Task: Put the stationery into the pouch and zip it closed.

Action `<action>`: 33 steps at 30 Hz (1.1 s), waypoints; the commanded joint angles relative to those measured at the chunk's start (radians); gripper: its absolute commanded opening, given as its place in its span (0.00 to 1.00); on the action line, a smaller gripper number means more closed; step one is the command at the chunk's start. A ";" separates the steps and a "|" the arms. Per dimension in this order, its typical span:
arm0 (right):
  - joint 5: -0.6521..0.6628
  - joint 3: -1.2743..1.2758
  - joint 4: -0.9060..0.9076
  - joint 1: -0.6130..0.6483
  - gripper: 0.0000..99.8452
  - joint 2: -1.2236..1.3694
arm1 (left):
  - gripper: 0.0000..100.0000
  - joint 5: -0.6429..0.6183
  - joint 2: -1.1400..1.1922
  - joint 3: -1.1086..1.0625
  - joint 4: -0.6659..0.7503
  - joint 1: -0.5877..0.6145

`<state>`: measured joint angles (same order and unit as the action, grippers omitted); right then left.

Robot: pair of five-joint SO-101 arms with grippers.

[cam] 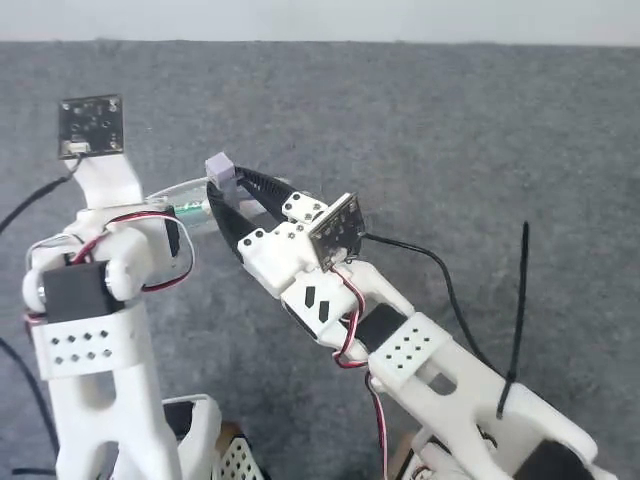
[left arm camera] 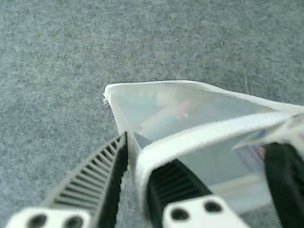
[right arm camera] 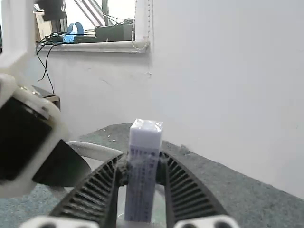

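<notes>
Pouch [left arm camera: 190, 109], clear, sits mid-frame in the left wrist view, its zip edge pinched by the left hand [left arm camera: 129, 142]. Right hand [right arm camera: 142, 166] clamps a lilac block [right arm camera: 145, 137] upright, left of centre in the high view.

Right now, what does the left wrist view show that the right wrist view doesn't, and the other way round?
Left wrist view: a close look into the open pouch, its rim pinched in the left gripper, with something pink and blurred inside. Right wrist view: a lilac block held upright in the right gripper, with a white wall and a window ledge behind. Both: the grey table.
</notes>
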<state>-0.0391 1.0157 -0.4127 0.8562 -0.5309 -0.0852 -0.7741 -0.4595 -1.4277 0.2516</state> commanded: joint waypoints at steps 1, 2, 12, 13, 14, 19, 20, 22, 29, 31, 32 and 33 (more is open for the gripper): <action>0.092 -0.008 -0.062 0.001 0.01 0.079 | 0.01 0.015 -0.040 0.031 0.023 -0.005; 0.117 -0.008 -0.077 0.002 0.01 0.099 | 0.01 0.015 -0.040 0.031 0.023 -0.005; 0.209 0.018 -0.114 0.002 0.12 0.122 | 0.01 0.015 -0.040 0.031 0.023 -0.005; 0.209 0.029 -0.114 0.002 0.15 0.114 | 0.01 0.015 -0.040 0.031 0.023 -0.005; 0.209 0.037 -0.113 0.005 0.18 0.104 | 0.01 0.015 -0.038 0.031 0.023 -0.005; 0.206 0.066 -0.108 0.005 0.15 0.035 | 0.01 0.015 -0.038 0.031 0.023 -0.005; 0.206 0.072 -0.108 0.005 0.14 0.021 | 0.01 0.015 -0.038 0.031 0.023 -0.005; 0.204 0.081 -0.108 0.005 0.11 -0.008 | 0.01 0.015 -0.038 0.031 0.023 -0.005; 0.203 0.087 -0.045 0.005 0.10 -0.070 | 0.01 0.015 -0.038 0.031 0.023 -0.005; 0.203 0.083 0.016 0.008 0.10 -0.102 | 0.01 0.015 -0.038 0.031 0.023 -0.005; 0.203 0.081 0.051 0.013 0.10 -0.124 | 0.01 0.015 -0.038 0.031 0.023 -0.005; 0.203 0.080 0.088 0.019 0.10 -0.150 | 0.01 0.015 -0.038 0.031 0.023 -0.005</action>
<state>0.1542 1.1078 -0.4127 0.8638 -0.6030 -0.0806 -0.7741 -0.4595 -1.4277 0.2486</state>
